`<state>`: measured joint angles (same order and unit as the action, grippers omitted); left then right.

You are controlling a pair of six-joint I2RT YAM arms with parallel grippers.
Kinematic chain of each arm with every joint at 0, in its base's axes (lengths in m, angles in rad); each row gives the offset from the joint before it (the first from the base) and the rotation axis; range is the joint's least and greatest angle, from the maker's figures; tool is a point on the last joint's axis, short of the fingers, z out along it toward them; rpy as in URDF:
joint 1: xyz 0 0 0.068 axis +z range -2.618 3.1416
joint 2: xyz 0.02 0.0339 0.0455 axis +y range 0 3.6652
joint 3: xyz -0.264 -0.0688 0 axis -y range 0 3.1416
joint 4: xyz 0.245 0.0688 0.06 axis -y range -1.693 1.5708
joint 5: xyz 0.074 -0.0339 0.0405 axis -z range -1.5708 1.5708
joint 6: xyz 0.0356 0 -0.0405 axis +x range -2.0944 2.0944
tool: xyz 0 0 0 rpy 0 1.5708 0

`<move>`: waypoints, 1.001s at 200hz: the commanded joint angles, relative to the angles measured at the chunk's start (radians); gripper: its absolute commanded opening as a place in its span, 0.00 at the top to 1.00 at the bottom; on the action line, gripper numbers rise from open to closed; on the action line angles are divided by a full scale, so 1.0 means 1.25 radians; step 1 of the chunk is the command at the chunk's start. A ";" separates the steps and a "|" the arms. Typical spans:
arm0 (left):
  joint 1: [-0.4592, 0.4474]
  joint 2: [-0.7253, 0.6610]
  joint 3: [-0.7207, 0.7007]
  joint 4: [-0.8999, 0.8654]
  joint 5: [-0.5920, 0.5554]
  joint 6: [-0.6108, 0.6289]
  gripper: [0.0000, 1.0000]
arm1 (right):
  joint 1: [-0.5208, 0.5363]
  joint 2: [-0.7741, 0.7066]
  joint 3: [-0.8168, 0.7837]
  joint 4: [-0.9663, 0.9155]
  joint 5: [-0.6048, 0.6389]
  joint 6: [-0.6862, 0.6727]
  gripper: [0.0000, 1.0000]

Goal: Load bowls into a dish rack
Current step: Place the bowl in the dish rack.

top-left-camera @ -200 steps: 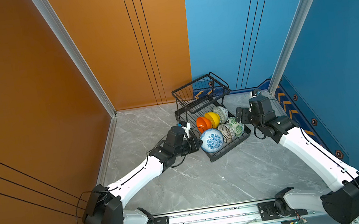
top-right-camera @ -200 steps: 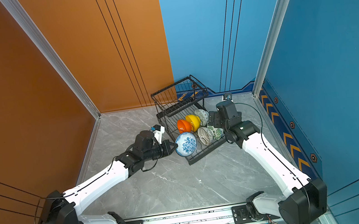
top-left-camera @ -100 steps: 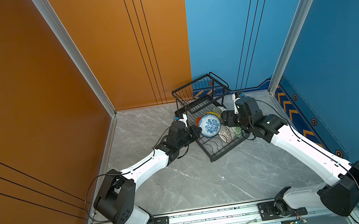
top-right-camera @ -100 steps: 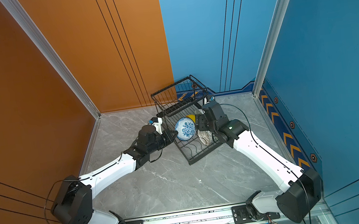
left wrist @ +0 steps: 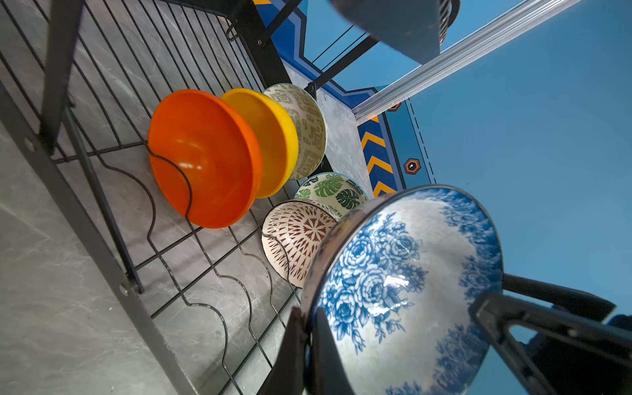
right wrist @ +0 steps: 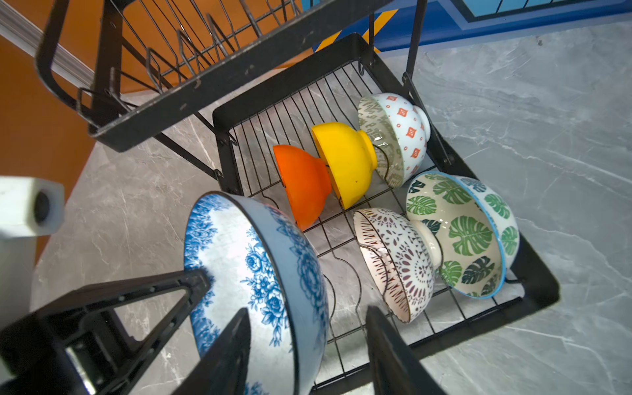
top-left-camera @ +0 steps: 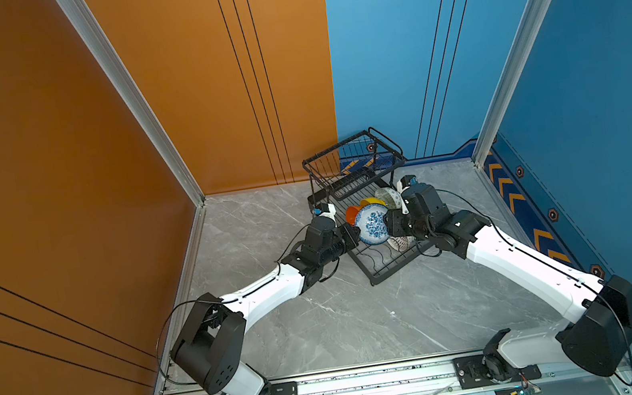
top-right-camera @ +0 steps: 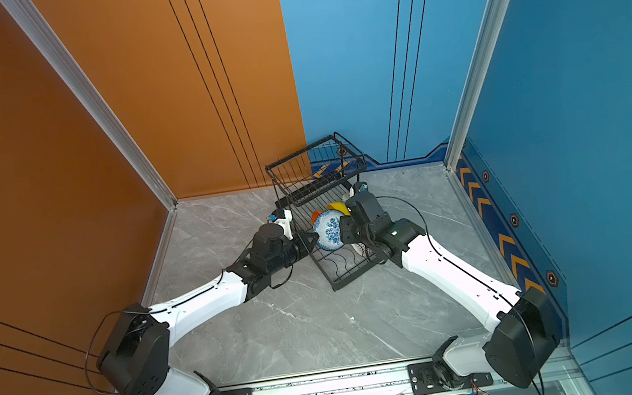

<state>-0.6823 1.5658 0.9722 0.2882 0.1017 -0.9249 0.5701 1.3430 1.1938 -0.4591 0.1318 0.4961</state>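
My left gripper is shut on the rim of the blue-and-white floral bowl, holding it on edge above the black dish rack. My right gripper straddles the opposite rim, open: one finger lies inside the bowl, the other stands clear of its outer wall. Standing in the rack's slots are the orange bowl, the yellow bowl, the grey-green patterned bowl, the lattice bowl and the leaf bowl.
A raised wire basket tier overhangs the rack's far end, close to the back wall where its orange and blue halves meet. Wavy dividers at the rack's near end hold nothing. Grey marble floor stretches toward the front rail.
The left arm carried the floral bowl from the rack's near end to above its middle. The right gripper came in over the bowl's rim and its jaws narrowed.
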 commanded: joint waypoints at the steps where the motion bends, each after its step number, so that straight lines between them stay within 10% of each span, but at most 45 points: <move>1: -0.012 -0.012 0.024 0.053 -0.032 0.011 1.00 | 0.001 0.008 -0.007 0.008 0.003 0.006 0.56; 122: -0.033 -0.008 0.025 0.052 -0.042 0.011 1.00 | 0.046 0.022 -0.020 0.010 0.134 -0.014 1.00; 200: -0.029 -0.008 0.009 0.052 -0.033 -0.015 0.32 | 0.066 0.027 -0.023 0.007 0.237 -0.048 1.00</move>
<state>-0.7166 1.5658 0.9775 0.3367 0.0566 -0.9344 0.6449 1.3746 1.1671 -0.4641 0.3492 0.4603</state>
